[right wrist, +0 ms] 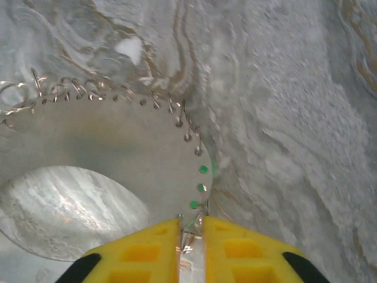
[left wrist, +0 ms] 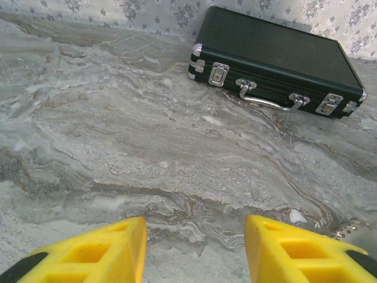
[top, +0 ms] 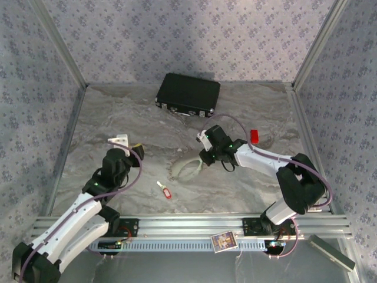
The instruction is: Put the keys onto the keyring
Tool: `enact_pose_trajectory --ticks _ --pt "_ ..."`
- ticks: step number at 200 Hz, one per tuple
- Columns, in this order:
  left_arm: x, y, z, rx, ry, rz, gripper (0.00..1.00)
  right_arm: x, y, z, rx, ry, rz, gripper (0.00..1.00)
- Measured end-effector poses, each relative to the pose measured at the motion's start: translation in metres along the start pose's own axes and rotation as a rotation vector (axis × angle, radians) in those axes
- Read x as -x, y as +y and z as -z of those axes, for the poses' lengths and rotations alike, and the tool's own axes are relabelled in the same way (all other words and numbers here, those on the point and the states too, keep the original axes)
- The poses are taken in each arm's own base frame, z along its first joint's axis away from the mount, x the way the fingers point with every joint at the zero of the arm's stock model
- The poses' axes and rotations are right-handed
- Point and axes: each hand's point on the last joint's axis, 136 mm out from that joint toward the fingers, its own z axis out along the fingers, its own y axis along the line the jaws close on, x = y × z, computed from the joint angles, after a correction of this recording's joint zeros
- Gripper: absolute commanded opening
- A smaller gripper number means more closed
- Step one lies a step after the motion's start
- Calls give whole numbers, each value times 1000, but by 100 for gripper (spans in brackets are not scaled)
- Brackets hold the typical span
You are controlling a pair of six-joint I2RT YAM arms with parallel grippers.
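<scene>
Keyring rim — right gripper pinching.

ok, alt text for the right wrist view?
The right gripper, yellow fingers almost together, has a thin sliver of metal between them at the rim of the keyring, a flat pale-grey ring lying on the grey marbled table. Small wire loops line the rim, and green shows through three holes.

A: Where does the black rectangular hard case lie?
B: At the far centre of the grey marbled table. The pale-grey round metal keyring lies before it; the red-tagged small metal key lies nearer, left of the keyring.
</scene>
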Motion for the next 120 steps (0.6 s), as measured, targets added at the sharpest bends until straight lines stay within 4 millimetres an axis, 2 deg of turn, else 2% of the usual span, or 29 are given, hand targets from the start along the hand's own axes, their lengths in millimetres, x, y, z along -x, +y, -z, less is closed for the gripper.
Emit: enact_pose_trajectory --ticks 16,33,53,65,80,103,120 --pt "-3 -1 -1 -4 13 3 48 -5 -6 1 -28 25 -2 37" --pt "-7 0 -3 0 30 4 48 -5 -9 5 -49 45 13 38" --pt "-12 4 -5 21 49 7 48 9 -3 15 -36 26 96 39" --pt "-14 8 -6 41 56 18 48 21 14 21 14 0 212 39" --pt "-14 15 -7 64 57 39 48 30 52 29 126 -37 406 40" --pt "-17 20 -8 82 62 61 48 26 110 35 329 -60 682 40" --pt "-19 22 -9 86 63 69 48 23 131 26 441 -33 773 39"
